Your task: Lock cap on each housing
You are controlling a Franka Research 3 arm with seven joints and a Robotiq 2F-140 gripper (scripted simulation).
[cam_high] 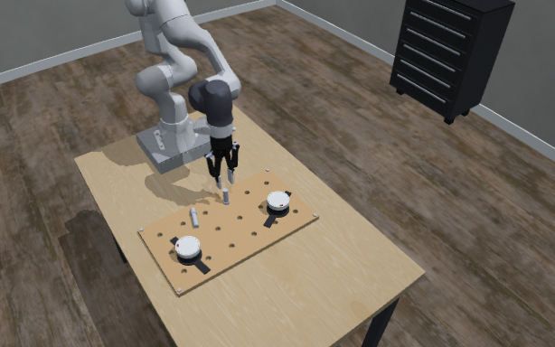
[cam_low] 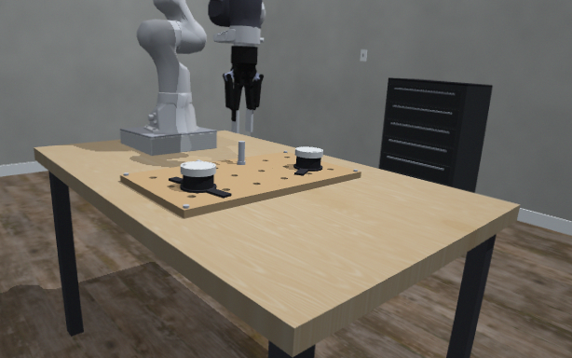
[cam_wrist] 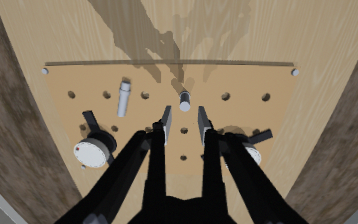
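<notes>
Two black housings with white caps stand upright on a pegboard [cam_high: 228,228]. One cap [cam_high: 187,246] is near the board's front left, the other [cam_high: 277,200] at its right. Both show in the exterior view, the near one [cam_low: 198,169] and the far one [cam_low: 308,152]. In the wrist view the left cap [cam_wrist: 91,153] is clear; the right cap [cam_wrist: 252,152] is partly hidden behind a finger. My gripper [cam_high: 224,181] hangs above the board's back edge, fingers partly apart and empty, over an upright grey peg [cam_high: 225,196]; the gripper [cam_wrist: 184,122] and the peg [cam_wrist: 185,101] also show in the wrist view.
A second grey peg [cam_high: 194,217] lies flat on the board, left of the upright one. The robot base [cam_high: 169,145] sits at the table's back. A black dresser [cam_high: 447,50] stands on the floor to the right, away from the table.
</notes>
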